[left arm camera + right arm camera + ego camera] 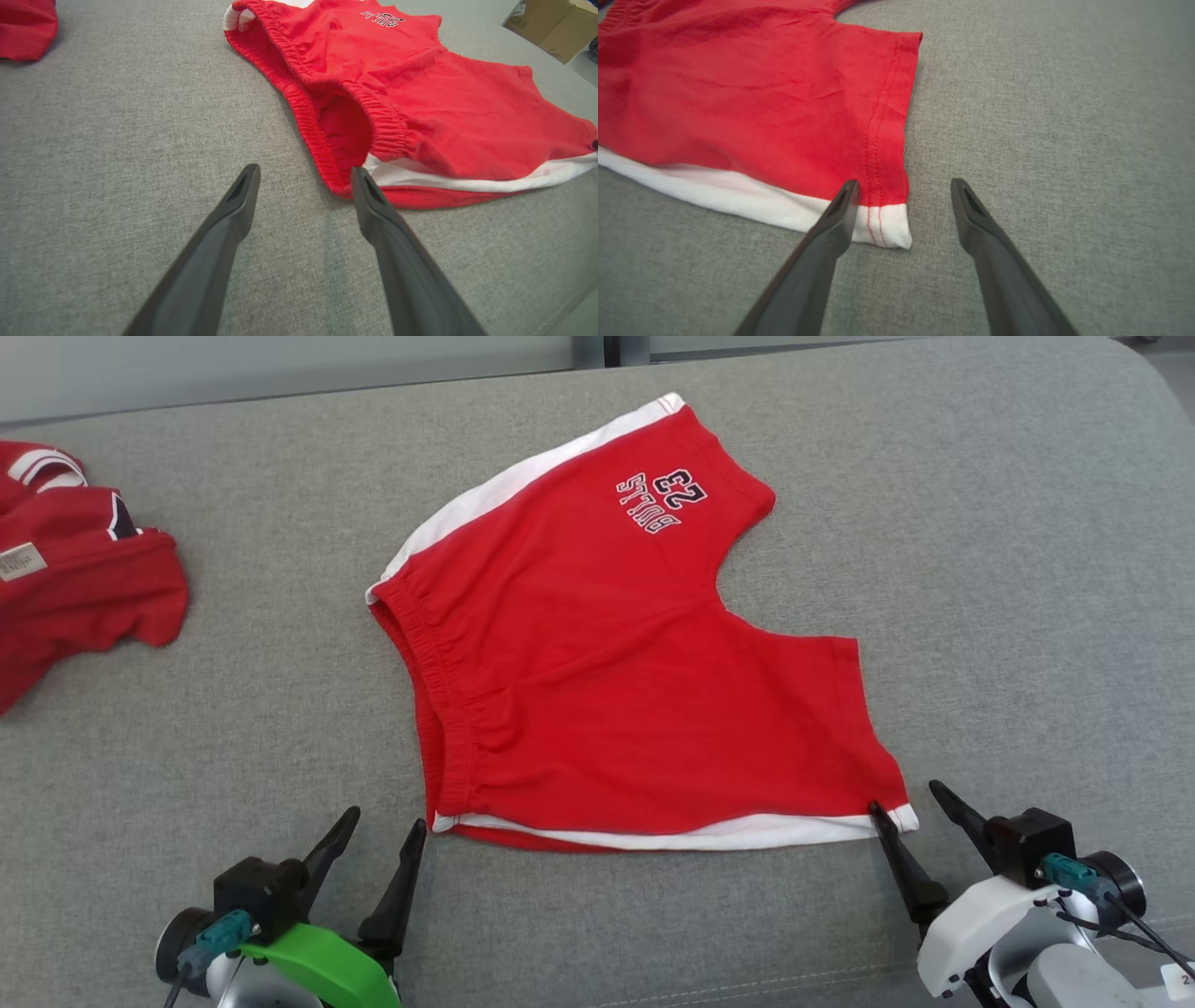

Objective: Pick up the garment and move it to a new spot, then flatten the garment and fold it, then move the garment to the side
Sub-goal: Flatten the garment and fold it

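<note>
on grey woven upholstery (233,709), red shorts (607,681) flat, left hand (386,817) and right hand (904,795) spread wide

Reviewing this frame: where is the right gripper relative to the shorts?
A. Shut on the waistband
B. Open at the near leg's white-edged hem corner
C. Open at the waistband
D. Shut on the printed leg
B: the right gripper is open, and in its wrist view its fingers stand either side of the white-edged hem corner of the shorts, pinching nothing.
</note>
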### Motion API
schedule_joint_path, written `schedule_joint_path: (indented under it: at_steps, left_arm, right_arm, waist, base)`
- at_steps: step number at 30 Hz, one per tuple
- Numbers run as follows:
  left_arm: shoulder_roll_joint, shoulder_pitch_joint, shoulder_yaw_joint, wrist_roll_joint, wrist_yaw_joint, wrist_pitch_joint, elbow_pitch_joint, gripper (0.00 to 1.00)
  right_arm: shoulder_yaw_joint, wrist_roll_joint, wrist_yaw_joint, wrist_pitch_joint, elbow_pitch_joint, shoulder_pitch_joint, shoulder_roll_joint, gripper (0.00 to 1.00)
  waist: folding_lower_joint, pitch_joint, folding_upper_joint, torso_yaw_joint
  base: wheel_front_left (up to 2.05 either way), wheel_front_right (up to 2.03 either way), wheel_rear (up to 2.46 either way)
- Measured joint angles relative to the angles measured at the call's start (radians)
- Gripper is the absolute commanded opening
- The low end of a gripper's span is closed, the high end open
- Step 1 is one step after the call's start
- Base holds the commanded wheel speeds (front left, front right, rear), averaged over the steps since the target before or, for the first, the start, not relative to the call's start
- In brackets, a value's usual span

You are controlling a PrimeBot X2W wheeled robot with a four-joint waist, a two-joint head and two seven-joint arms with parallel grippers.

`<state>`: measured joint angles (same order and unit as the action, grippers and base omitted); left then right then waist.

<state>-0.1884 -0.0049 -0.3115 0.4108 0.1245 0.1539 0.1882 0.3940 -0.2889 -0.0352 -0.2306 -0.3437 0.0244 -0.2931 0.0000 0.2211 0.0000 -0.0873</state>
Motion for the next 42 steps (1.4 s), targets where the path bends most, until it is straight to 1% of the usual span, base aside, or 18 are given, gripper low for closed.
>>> schedule_joint_path:
  at_steps: [2,3,8,10,11,12,15,17,22,25,28,32,39,41,42]
  left_arm:
    - [-0.002,-0.009,-0.006,-0.001,0.0,-0.003,0.004,1.0]
    - [-0.002,-0.018,-0.01,-0.001,0.0,-0.004,0.011,1.0]
    - [-0.002,-0.036,-0.025,0.008,0.0,-0.004,0.047,1.0]
    - [-0.002,-0.039,-0.035,0.015,0.0,-0.004,0.062,1.0]
    - [-0.003,-0.039,-0.045,0.017,0.0,-0.003,0.064,1.0]
    - [-0.003,-0.04,-0.054,0.018,0.0,-0.003,0.067,1.0]
    - [-0.003,-0.051,-0.081,0.03,0.0,-0.003,0.078,1.0]
    - [-0.004,-0.063,-0.091,0.039,0.0,-0.001,0.087,1.0]
    - [-0.007,-0.068,-0.131,0.084,0.003,0.004,0.088,1.0]
    - [-0.027,-0.067,-0.18,0.114,0.003,-0.016,0.083,1.0]
    - [-0.04,-0.067,-0.203,0.129,0.003,-0.017,0.061,1.0]
    - [-0.065,-0.076,-0.207,0.133,0.003,-0.013,0.043,1.0]
    - [-0.083,-0.104,-0.216,0.149,0.003,-0.003,0.012,1.0]
    - [-0.088,-0.104,-0.221,0.152,0.003,-0.003,0.004,1.0]
    - [-0.09,-0.105,-0.224,0.155,0.003,-0.003,0.002,1.0]
  right_arm:
    - [0.002,0.0,0.0,0.002,-0.011,0.005,0.005,1.0]
    - [0.006,0.0,-0.008,0.003,-0.022,0.011,0.008,1.0]
    - [0.012,0.0,-0.017,-0.002,-0.059,0.03,0.014,1.0]
    - [0.013,0.0,-0.018,-0.008,-0.07,0.033,0.02,0.89]
    - [0.013,0.0,-0.018,-0.008,-0.076,0.036,0.023,0.8]
    - [0.013,0.0,-0.022,-0.008,-0.081,0.038,0.026,0.78]
    - [0.016,0.0,-0.027,-0.012,-0.096,0.048,0.035,0.8]
    - [0.017,0.0,-0.028,-0.016,-0.103,0.051,0.037,0.84]
    - [0.023,0.0,-0.038,-0.023,-0.124,0.062,0.042,0.87]
    - [0.028,0.0,-0.038,-0.024,-0.138,0.072,0.046,0.88]
    - [0.026,0.0,-0.044,-0.025,-0.146,0.072,0.049,0.89]
    - [0.023,-0.001,-0.044,-0.031,-0.157,0.074,0.051,0.88]
    - [0.023,-0.001,-0.049,-0.033,-0.177,0.081,0.054,0.86]
    - [0.022,-0.001,-0.052,-0.033,-0.182,0.085,0.055,0.84]
    - [0.022,-0.001,-0.052,-0.033,-0.185,0.088,0.055,0.8]
  waist:
    - [0.0,0.008,0.0,0.002]
    - [0.0,0.015,0.0,0.005]
    - [0.0,0.031,0.0,0.014]
    - [0.0,0.032,0.0,0.013]
    - [0.0,0.032,0.0,0.012]
    - [0.0,0.032,0.0,0.011]
    - [0.0,0.032,0.0,0.007]
    - [0.0,0.031,0.0,0.004]
    - [0.0,0.029,0.0,-0.005]
    - [0.0,0.026,0.0,-0.014]
    - [0.0,0.023,0.0,-0.018]
    - [0.0,0.02,0.0,-0.018]
    - [0.0,0.016,0.0,-0.014]
    - [0.0,0.015,0.0,-0.013]
    - [0.0,0.015,0.0,-0.014]
  base:
    - [0.0,0.0,0.0]
    - [0.0,0.0,0.0]
    - [0.0,0.0,0.0]
    - [0.0,0.0,0.0]
    - [0.0,0.0,0.0]
    - [0.0,0.0,0.0]
    - [0.0,0.0,0.0]
    - [0.0,0.0,0.0]
    - [0.0,0.0,0.0]
    - [0.0,0.0,0.0]
    - [0.0,0.0,0.0]
    - [0.0,0.0,0.0]
    - [0.0,0.0,0.0]
    - [0.0,0.0,0.0]
    - [0.0,0.0,0.0]
